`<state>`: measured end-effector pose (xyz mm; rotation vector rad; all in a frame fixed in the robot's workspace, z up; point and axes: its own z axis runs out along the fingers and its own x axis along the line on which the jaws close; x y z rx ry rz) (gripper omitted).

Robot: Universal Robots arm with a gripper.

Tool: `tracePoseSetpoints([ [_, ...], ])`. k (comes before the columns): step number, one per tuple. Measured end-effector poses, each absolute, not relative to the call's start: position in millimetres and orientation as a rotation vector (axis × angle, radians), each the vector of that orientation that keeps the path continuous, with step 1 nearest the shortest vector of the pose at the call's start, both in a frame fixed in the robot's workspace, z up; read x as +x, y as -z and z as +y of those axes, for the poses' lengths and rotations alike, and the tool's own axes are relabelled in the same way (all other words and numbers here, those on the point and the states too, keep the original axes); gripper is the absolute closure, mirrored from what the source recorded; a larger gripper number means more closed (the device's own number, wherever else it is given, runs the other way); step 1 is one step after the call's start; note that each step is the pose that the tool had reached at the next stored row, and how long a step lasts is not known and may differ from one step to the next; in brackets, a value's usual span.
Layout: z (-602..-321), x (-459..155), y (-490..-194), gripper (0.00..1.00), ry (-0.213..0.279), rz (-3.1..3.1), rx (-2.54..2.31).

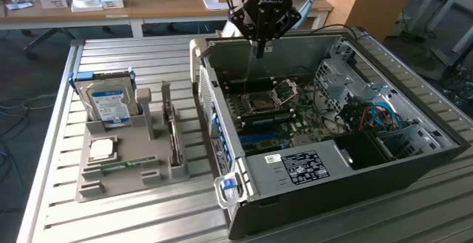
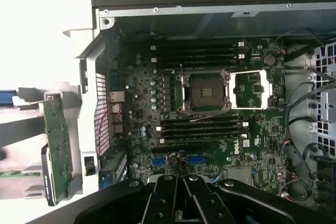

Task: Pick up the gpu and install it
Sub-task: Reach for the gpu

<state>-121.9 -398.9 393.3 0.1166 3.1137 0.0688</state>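
Observation:
The gpu [image 1: 172, 132] stands on its edge in a slot of the grey holder [image 1: 126, 185], at the exterior view's left of the open computer case [image 1: 333, 160]. In the wrist view the gpu [image 2: 56, 142] shows as a green board outside the case wall. My gripper [image 1: 260, 48] hangs over the far end of the open case, above the motherboard [image 1: 273, 110] and well away from the gpu. In the wrist view its fingers [image 2: 181, 200] are pressed together with nothing between them, above the motherboard [image 2: 210, 129] and its open CPU socket [image 2: 205, 92].
The holder also carries a blue-labelled hard drive [image 1: 111, 103], a CPU chip [image 1: 102, 149] and a narrow RAM stick [image 1: 122, 165]. Drive cages and cables [image 1: 377, 115] fill the case's right side. A desk with small items [image 1: 81, 2] stands behind the slatted table [image 1: 59, 221].

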Motion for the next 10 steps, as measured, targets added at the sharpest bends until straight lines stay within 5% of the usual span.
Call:
tracePoseSetpoints([
  [10, -398.8, -121.9, -393.3, 0.89, -0.069, 3.114, 0.117],
])
